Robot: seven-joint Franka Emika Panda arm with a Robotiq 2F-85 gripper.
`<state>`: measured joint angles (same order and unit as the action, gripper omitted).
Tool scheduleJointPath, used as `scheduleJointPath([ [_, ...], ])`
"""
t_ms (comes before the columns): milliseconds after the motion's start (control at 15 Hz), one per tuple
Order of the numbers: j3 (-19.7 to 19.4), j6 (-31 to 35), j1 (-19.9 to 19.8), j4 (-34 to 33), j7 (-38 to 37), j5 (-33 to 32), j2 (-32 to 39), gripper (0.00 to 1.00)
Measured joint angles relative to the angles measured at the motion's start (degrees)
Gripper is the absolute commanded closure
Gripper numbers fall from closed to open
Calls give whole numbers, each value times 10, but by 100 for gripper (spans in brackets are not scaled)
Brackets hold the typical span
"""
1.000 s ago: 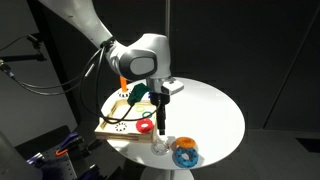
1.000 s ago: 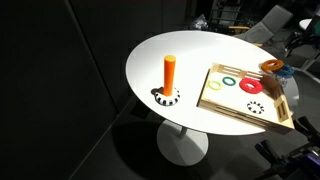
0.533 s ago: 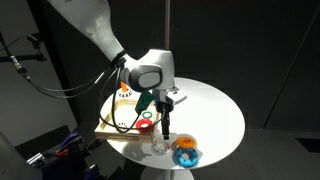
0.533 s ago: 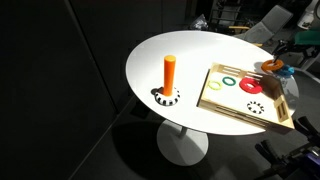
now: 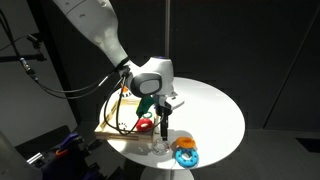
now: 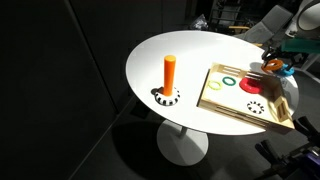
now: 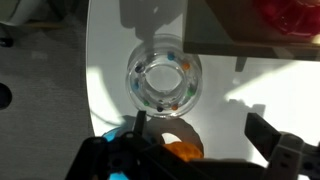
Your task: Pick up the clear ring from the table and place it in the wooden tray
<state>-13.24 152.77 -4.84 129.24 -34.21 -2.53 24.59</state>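
Note:
The clear ring [image 7: 165, 80] is glassy with small coloured specks and lies flat on the white table, in the middle of the wrist view. It shows faintly in an exterior view [image 5: 160, 147] near the table's front edge. My gripper [image 7: 200, 125] is open and empty, and its fingers [image 7: 265, 135] stand wide apart just beside the ring and above the table. In an exterior view the gripper [image 5: 163, 126] points down over the ring. The wooden tray [image 5: 112, 127] lies next to it and also shows in the wrist view [image 7: 235, 35] and in an exterior view [image 6: 228, 106].
A blue ring and an orange ring lie close beside the clear ring. The tray holds a red ring [image 6: 252, 86], a green ring [image 6: 229, 82] and a white dotted ring [image 6: 256, 108]. An orange peg [image 6: 170, 72] stands on the table [image 6: 170, 50].
The arm has swung lower and a little towards the table's front edge, which brings the open gripper down over the clear ring. The rings and the tray have not moved.

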Motion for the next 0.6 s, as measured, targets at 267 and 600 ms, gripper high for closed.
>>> scheduleJointPath([
  [267, 0, 9, 8, -1, 0, 26, 17, 0],
  [600, 3, 35, 12, -1, 3, 52, 39, 0],
])
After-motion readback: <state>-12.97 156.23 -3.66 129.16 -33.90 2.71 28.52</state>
